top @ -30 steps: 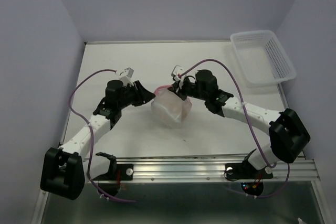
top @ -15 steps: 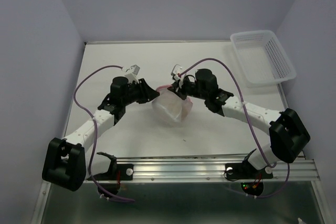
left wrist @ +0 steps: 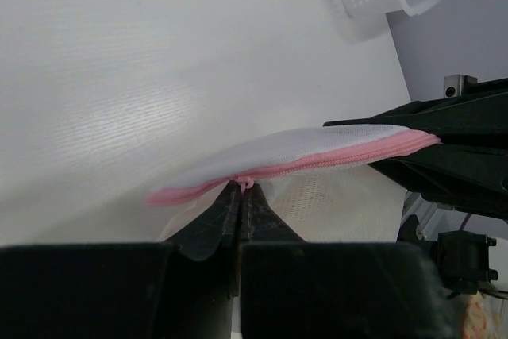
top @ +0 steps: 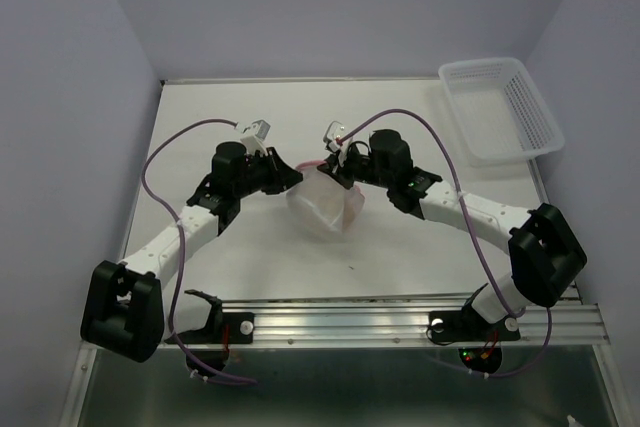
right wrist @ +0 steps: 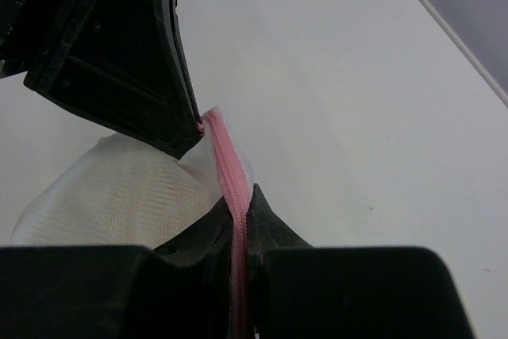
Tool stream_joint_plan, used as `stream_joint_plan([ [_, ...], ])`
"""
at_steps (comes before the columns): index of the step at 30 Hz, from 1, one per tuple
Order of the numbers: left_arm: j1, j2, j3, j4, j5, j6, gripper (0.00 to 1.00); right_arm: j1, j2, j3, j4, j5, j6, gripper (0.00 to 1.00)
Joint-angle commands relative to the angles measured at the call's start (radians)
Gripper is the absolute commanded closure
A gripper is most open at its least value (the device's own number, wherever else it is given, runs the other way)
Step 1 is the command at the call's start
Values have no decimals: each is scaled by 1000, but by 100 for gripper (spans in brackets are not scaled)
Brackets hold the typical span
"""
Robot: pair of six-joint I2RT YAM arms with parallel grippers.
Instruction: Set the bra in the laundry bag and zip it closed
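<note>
Pinching the laundry bag (top: pixel 322 209) zipper (left wrist: pixel 333 158) are left hand (left wrist: pixel 240 188) and right hand (right wrist: pixel 240 216)

No text, label, brand, number or sign can be read in any of the three views; nothing legible shows on any surface.

A white worktop (top: pixel 400 117) sits boxed in by plain lavender walls: a back wall (top: pixel 340 7), a left wall (top: pixel 70 127) and a right wall (top: pixel 600 37). The light is soft and even, leaving a pale sheen on the surface. A metal rail (top: pixel 330 319) runs along the near edge. A white slotted basket (top: pixel 497 112) stands in the far right corner.
</note>
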Motion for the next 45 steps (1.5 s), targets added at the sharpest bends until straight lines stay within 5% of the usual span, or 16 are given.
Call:
stream_joint_plan([
  [1, -8, -27, 71, -27, -44, 41, 94, 0, -4, 47, 25, 5, 15, 89],
  [19, 10, -92, 52, -430, -452, -43, 100, 0, -100, 10, -54, 202, -109, 91],
  [34, 98, 2, -9, -626, -478, -138, 100, -73, -198, 4, -51, 490, -91, 99],
  [45, 121, 40, -14, -616, -478, -143, 100, -187, -316, -41, -7, 452, 14, 99],
])
